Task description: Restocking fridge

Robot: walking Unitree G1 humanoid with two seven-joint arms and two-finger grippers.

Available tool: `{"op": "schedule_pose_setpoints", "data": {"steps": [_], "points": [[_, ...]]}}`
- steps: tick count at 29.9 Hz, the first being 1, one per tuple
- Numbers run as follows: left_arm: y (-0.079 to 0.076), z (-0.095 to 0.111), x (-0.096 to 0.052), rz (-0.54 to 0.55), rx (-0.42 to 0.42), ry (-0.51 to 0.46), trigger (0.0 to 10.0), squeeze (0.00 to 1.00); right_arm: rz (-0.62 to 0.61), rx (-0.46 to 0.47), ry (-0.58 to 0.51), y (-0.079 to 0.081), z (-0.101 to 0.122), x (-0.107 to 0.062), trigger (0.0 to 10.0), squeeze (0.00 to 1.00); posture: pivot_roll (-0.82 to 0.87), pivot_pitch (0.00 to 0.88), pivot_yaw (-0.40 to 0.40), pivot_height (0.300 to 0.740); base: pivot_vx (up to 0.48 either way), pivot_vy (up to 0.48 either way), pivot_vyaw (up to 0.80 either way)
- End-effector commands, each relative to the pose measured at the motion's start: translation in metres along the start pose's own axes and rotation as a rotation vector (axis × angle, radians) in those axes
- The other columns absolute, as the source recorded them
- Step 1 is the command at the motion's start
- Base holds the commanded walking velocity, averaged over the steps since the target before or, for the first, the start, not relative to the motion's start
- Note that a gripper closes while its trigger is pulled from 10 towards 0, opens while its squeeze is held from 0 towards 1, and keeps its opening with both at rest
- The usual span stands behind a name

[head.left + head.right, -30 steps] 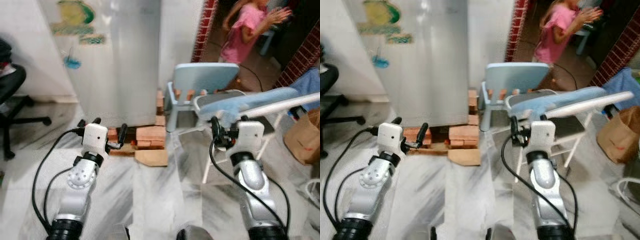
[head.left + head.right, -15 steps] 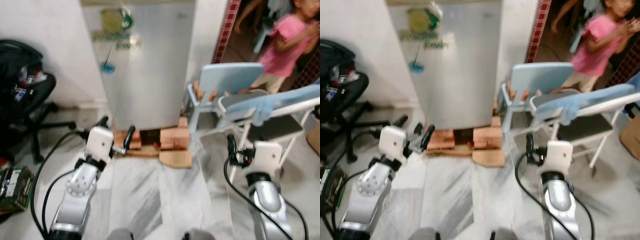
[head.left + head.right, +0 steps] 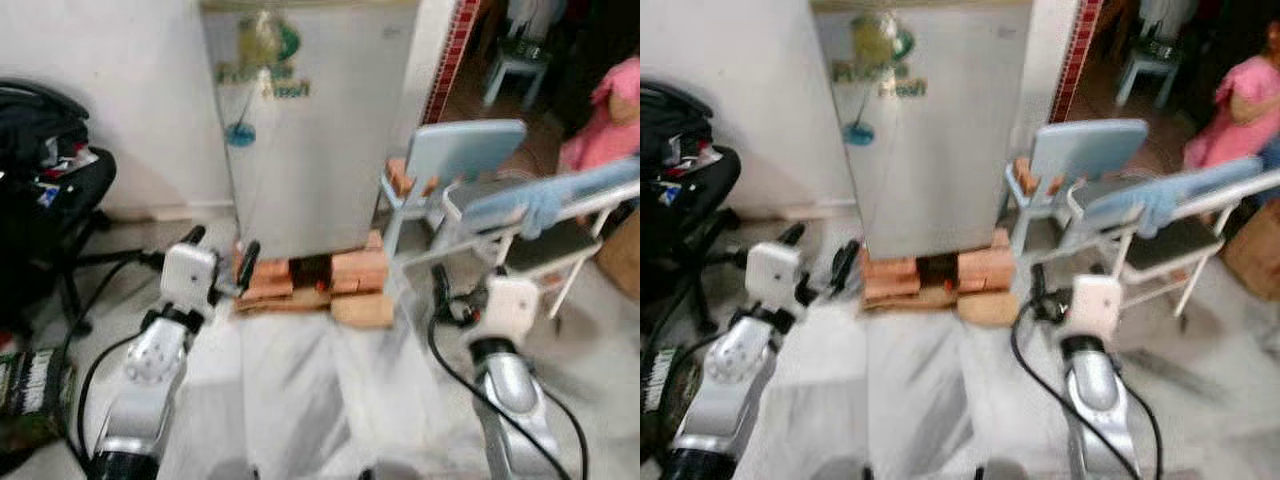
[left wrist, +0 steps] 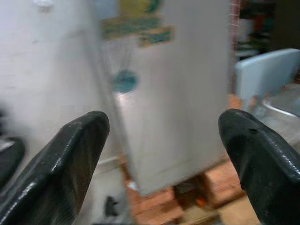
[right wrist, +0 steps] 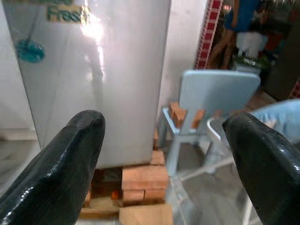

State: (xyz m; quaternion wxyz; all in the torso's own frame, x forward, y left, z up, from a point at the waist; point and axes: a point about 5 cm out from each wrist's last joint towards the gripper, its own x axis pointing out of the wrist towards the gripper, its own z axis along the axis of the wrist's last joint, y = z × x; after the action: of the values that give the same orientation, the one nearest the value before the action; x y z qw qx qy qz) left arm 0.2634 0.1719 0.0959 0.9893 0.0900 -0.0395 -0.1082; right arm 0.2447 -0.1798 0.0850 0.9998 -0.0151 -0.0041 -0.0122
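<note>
A tall silver fridge (image 3: 312, 130) stands against the white wall straight ahead, its door closed, with stickers near the top. It rests on a base of red bricks (image 3: 345, 275). My left gripper (image 3: 220, 250) is held up in front of the fridge's left corner, open and empty. My right gripper (image 5: 164, 154) is held up to the right of the bricks, also open and empty, and looks at the fridge door and bricks. Both stand well short of the fridge.
A light blue plastic chair (image 3: 455, 155) stands right of the fridge, with a folding chair draped in blue cloth (image 3: 545, 205) beside it. A black office chair (image 3: 45, 195) is at the left. A person in pink (image 3: 612, 110) is at the far right. A green box (image 3: 30, 385) lies at the lower left.
The camera has swung left and the picture is blurred, so the fridge now sits in the middle and the person near the right edge. Both grippers stay open and empty.
</note>
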Motion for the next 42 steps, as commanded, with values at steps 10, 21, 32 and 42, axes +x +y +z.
{"op": "schedule_pose_setpoints", "data": {"steps": [10, 21, 32, 42], "points": [[-0.005, 0.003, 0.007, -0.046, 0.002, -0.013, 10.0, 0.0, -0.014, 0.083, 0.007, -0.003, 0.002, 0.016, 10.0, 0.0, 0.0, 0.009, -0.038, 0.74, 0.0, 0.233, 0.0], [-0.01, 0.006, 0.017, -0.056, -0.016, -0.019, 10.0, 0.0, -0.013, 0.053, -0.023, 0.0, 0.008, 0.019, 10.0, 0.0, -0.02, 0.013, -0.02, 0.74, 0.0, 0.439, 0.0], [-0.008, 0.007, 0.016, -0.068, -0.011, -0.027, 10.0, 0.0, 0.01, 0.068, -0.011, 0.007, 0.008, 0.021, 10.0, 0.0, -0.01, 0.023, -0.021, 0.74, 0.234, 0.375, -0.38], [-0.008, 0.007, 0.017, -0.066, -0.026, -0.021, 10.0, 0.0, 0.017, 0.065, -0.026, 0.008, 0.012, 0.024, 10.0, 0.0, -0.01, 0.029, -0.023, 0.74, 0.36, 0.317, -0.8]]}}
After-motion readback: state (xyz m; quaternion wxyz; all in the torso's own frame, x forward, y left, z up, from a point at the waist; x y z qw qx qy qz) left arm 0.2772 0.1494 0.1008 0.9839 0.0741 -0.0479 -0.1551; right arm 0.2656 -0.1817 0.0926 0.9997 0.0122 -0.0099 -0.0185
